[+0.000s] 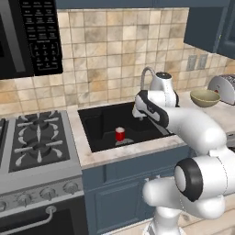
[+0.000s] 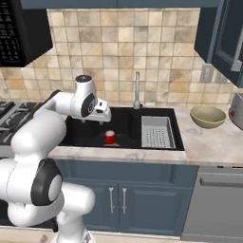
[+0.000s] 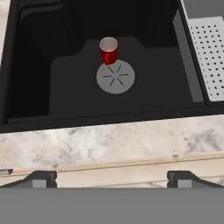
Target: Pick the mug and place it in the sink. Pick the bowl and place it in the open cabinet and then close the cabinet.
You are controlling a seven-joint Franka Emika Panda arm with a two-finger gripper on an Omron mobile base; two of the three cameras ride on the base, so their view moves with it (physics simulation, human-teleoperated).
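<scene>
The small red mug [image 1: 120, 134] [image 2: 110, 137] [image 3: 108, 50] stands upright on the floor of the black sink [image 1: 98, 123] [image 2: 126, 127] [image 3: 52, 87], touching the edge of the round grey drain [image 3: 115, 77]. My gripper [image 3: 111, 178] [image 2: 100, 118] [image 1: 138, 114] hovers above the sink, well clear of the mug, open and with nothing between its fingers. On the counter to the right of the sink sits the olive-tan bowl [image 1: 204, 97] [image 2: 208, 116]. The dark blue wall cabinet [image 2: 220, 35] [image 1: 206, 25] hangs above the bowl, its door swung open.
A grey perforated tray [image 2: 156, 132] [image 3: 210, 52] lies in the sink's right part, below the faucet [image 2: 137, 90]. A toaster [image 1: 223, 87] stands right of the bowl. The stove [image 1: 36, 137] and a black microwave [image 1: 27, 36] are at the left.
</scene>
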